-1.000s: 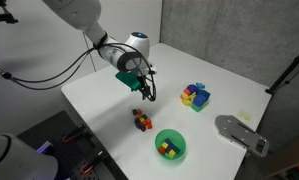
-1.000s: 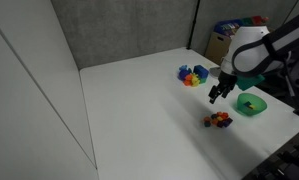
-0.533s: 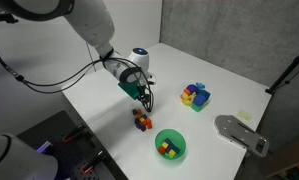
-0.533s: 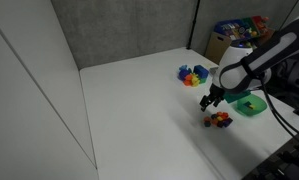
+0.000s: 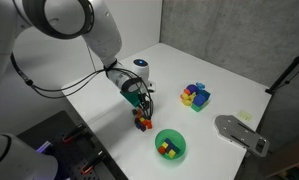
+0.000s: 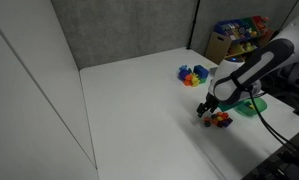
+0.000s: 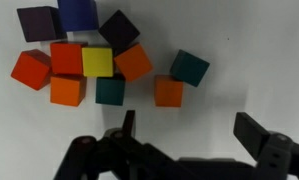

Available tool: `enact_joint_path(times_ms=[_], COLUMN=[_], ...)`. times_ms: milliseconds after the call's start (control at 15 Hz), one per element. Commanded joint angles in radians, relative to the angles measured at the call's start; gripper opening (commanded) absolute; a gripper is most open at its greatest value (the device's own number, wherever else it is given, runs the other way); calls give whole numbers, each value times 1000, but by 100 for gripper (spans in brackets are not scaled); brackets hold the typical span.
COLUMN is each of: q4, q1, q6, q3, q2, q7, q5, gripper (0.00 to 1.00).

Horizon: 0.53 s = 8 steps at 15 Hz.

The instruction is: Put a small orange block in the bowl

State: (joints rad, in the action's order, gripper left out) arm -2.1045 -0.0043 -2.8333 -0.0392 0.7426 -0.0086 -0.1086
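In the wrist view a small orange block (image 7: pixel 169 91) lies on the white table, slightly apart from a cluster of blocks, just beyond my open, empty gripper (image 7: pixel 189 130). More orange blocks (image 7: pixel 67 90) (image 7: pixel 134 62) sit in the cluster. In both exterior views my gripper (image 5: pixel 143 104) (image 6: pixel 206 107) hangs low over the block pile (image 5: pixel 142 121) (image 6: pixel 220 119). The green bowl (image 5: pixel 171 145) (image 6: pixel 251 104) stands beside the pile and holds a few blocks.
A second pile of coloured blocks (image 5: pixel 196 96) (image 6: pixel 192 75) lies farther off on the table. A grey flat object (image 5: pixel 240 133) sits near the table edge past the bowl. The cluster in the wrist view also has yellow (image 7: pixel 97 62), teal (image 7: pixel 189 68), purple and blue blocks.
My gripper has moved almost straight down from above to just over the block pile near the bowl. It stays open.
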Motion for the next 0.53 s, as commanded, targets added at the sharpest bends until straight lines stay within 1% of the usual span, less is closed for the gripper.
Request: enact_joint_path(times_ms=[0, 267, 467], q4=[44, 57, 47], q1=[-7, 1, 5], q6=[-25, -31, -20], q3=[-8, -3, 1], q2=[54, 84, 81], q7=[10, 13, 18], q5=[7, 12, 13], gripper=[100, 100, 100])
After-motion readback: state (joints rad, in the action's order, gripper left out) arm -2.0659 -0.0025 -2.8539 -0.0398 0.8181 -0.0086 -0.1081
